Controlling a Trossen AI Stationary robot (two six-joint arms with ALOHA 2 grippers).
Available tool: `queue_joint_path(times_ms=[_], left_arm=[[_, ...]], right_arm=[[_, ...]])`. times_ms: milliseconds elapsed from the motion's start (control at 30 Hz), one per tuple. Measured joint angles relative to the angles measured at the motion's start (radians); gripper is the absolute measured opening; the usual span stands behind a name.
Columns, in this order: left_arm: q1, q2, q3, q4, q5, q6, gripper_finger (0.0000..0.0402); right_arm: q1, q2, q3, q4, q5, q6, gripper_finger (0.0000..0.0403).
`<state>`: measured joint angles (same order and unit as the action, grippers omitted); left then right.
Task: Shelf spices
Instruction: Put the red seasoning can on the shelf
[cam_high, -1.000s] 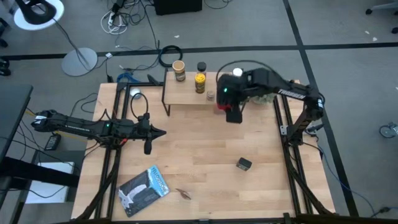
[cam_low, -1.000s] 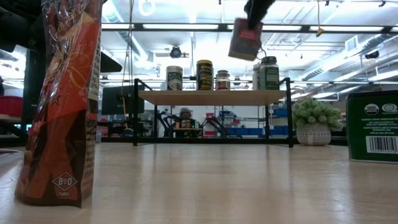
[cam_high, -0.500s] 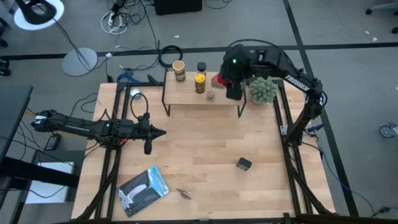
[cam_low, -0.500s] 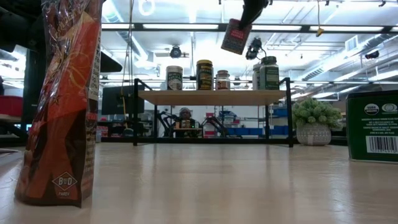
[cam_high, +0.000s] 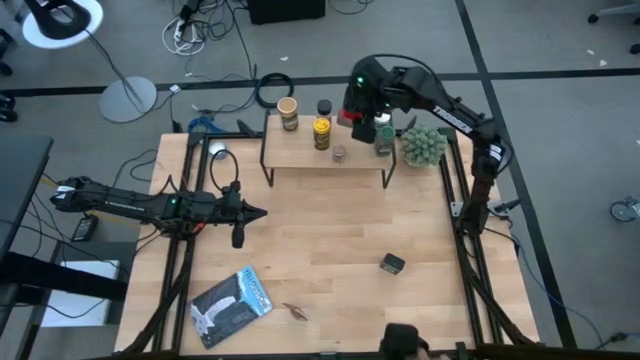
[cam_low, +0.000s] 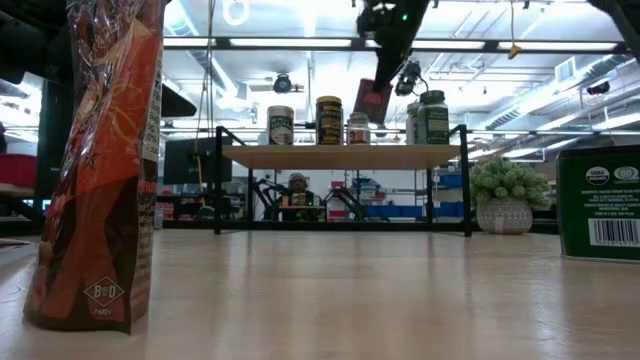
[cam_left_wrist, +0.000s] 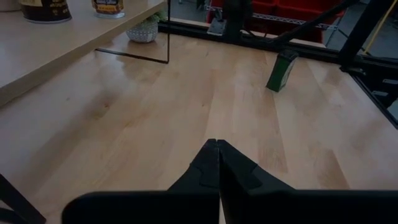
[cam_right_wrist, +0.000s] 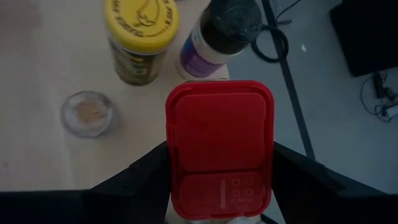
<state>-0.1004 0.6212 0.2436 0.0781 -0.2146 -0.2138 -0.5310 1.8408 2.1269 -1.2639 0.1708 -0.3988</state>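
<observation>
From above, the right gripper (cam_high: 358, 108) hangs over the far edge of the shelf (cam_high: 300, 152), clasping a red tin (cam_high: 347, 116). The yellow jar (cam_high: 321, 132), black-lidded jar (cam_high: 323, 107) and tan-lidded jar (cam_high: 288, 112) stand beside it; a green-labelled jar (cam_high: 385, 138) stands on its other side, with the potted plant (cam_high: 422, 145) beyond. The left gripper (cam_high: 239, 213) waits well apart, pinched closed.

At table height, the red tin (cam_low: 373, 100) hangs tilted, seemingly just above the shelf (cam_low: 340, 155). A tall snack bag (cam_low: 100, 160) and a green tin (cam_low: 598, 203) stand close to the lens.

The left wrist view shows closed fingers (cam_left_wrist: 214, 171) above bare table (cam_left_wrist: 155, 124).

The right wrist view shows the red tin (cam_right_wrist: 219, 146) between both fingers (cam_right_wrist: 134, 177); past their tips stand the yellow jar (cam_right_wrist: 140, 38), black-lidded jar (cam_right_wrist: 221, 36) and a small clear bottle (cam_right_wrist: 91, 114).
</observation>
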Motion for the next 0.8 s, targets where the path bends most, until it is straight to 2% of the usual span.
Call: queue_joint_path(times_ms=[300,567,800], left_arm=[[0.0,0.0,0.0,-0.006,0.0,0.0,0.0],[0.0,0.0,0.0,-0.004,0.0,0.026,0.0],[0.0,0.0,0.0,-0.003,-0.001,0.027,0.0]], right_arm=[[-0.058,0.086,0.0,0.003,-0.056,-0.021,0.0235],[-0.075,0.09,0.0,-0.017,-0.136,-0.042,0.0233],[-0.075,0.09,0.0,-0.057,-0.14,-0.058,0.0235]])
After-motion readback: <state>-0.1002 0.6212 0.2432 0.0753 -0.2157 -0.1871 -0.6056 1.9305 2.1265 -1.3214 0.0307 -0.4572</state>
